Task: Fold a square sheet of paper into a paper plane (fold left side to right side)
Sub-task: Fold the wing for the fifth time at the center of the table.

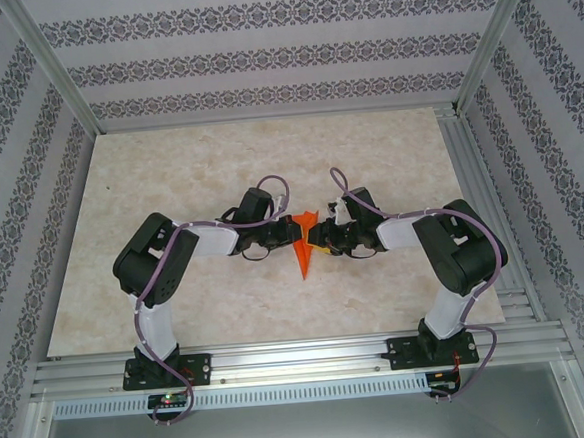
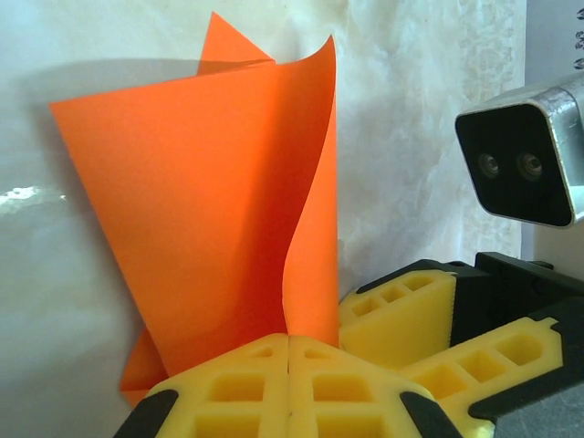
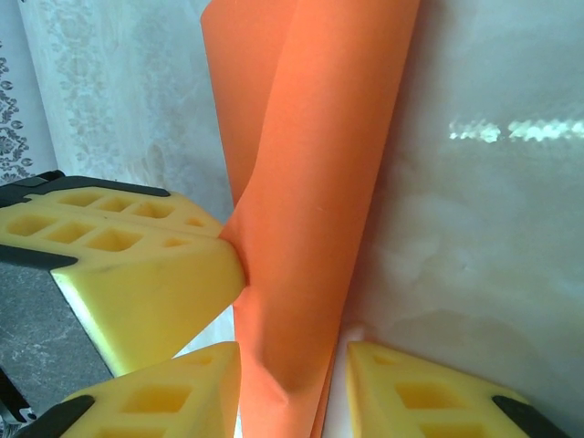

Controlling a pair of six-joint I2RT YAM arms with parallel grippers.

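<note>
Left pincer (image 2: 289,351) pinched the paper (image 2: 201,210); right pincer (image 3: 295,358) stood spread astride it; if I tugged, it might tear.

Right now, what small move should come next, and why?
Probably sweep the left claw toward the right side, laying its flap over. It is shut on the square sheet of paper, whose flap stands curled upright, and the right claw sits open around the paper.

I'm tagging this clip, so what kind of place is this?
Probably a robot test cell: aluminium frame, patterned walls, left arm and right arm bolted beside a marble-look table, both at the orange paper.
</note>
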